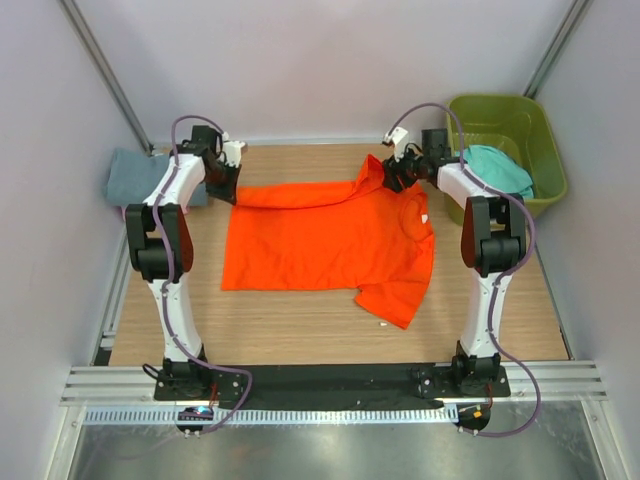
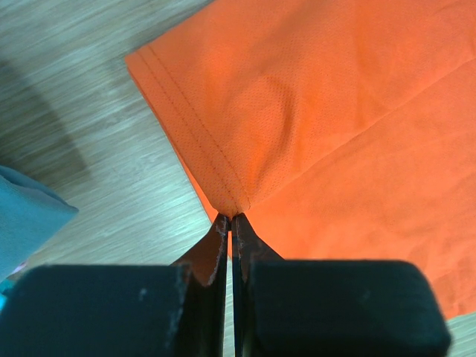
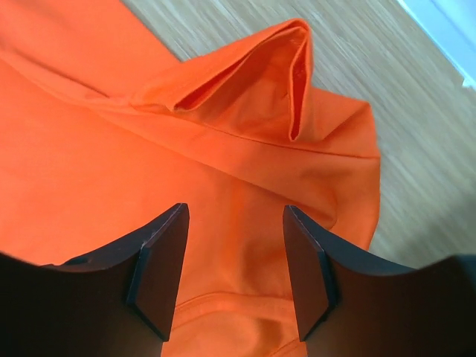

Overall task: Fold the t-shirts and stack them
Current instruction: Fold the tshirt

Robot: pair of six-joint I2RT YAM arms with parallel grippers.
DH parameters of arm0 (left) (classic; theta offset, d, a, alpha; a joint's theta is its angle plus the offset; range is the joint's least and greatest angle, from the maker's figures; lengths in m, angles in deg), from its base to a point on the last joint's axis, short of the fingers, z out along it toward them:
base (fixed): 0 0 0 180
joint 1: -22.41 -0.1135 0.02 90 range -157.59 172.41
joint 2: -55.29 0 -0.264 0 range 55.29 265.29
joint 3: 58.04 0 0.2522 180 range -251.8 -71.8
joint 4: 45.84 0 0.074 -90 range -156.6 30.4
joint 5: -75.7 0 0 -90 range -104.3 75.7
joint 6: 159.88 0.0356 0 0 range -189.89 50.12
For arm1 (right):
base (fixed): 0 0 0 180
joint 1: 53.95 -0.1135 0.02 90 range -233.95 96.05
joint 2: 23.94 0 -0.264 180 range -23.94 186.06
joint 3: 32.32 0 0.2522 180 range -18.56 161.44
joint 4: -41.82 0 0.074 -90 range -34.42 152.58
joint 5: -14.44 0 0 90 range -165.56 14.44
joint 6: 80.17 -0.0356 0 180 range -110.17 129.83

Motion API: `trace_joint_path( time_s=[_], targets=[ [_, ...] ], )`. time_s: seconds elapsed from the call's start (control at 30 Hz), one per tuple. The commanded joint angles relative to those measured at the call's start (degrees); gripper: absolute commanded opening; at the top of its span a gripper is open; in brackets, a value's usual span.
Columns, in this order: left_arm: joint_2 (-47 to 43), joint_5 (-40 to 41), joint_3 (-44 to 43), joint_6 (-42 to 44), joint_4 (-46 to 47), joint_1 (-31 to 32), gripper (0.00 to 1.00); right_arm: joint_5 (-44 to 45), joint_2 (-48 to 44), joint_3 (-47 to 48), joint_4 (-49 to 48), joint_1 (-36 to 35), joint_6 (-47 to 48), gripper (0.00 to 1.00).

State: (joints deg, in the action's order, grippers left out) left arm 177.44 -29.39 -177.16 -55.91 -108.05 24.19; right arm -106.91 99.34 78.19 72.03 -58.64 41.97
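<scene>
A bright orange t-shirt [image 1: 325,238] lies spread on the wooden table, its far edge folded over. My left gripper [image 1: 226,178] is shut on the shirt's hem corner [image 2: 230,204] at the far left. My right gripper [image 1: 393,172] is open above the shirt's bunched far right sleeve [image 3: 245,82], with only cloth under the fingers [image 3: 165,260]. A teal shirt [image 1: 497,168] hangs in the olive-green tub. A folded grey-blue shirt [image 1: 135,177] lies at the table's left edge and shows in the left wrist view [image 2: 26,219].
The olive-green tub [image 1: 520,125] stands at the far right corner. White walls close in the table at the back and sides. Bare wood [image 1: 300,320] shows in front of the shirt.
</scene>
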Motion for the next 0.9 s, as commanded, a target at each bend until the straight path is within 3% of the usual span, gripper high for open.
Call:
trace_joint_path(
  time_s=[0.0,0.1,0.27,0.67,0.87],
  targets=[
    [-3.1,0.8,0.9,0.4,0.5,0.3,0.0,3.7,-3.9,-5.3,-13.1,-0.8,12.7,0.59],
    [-3.7,1.3,1.6,0.6,0.7,0.4,0.0,4.9,-3.3,-9.2,-22.1,-1.8,14.9,0.6],
    [-4.3,1.9,2.5,0.7,0.6,0.5,0.0,6.4,-0.7,-7.2,-24.4,-1.9,13.0,0.56],
    [-3.0,3.0,1.0,1.0,0.5,0.6,0.0,5.2,4.0,3.4,-18.8,-1.7,11.4,0.52],
    [-2.4,3.1,0.2,0.9,0.8,0.6,0.0,2.6,3.1,3.8,-14.9,-2.5,11.9,0.52]
  ],
)
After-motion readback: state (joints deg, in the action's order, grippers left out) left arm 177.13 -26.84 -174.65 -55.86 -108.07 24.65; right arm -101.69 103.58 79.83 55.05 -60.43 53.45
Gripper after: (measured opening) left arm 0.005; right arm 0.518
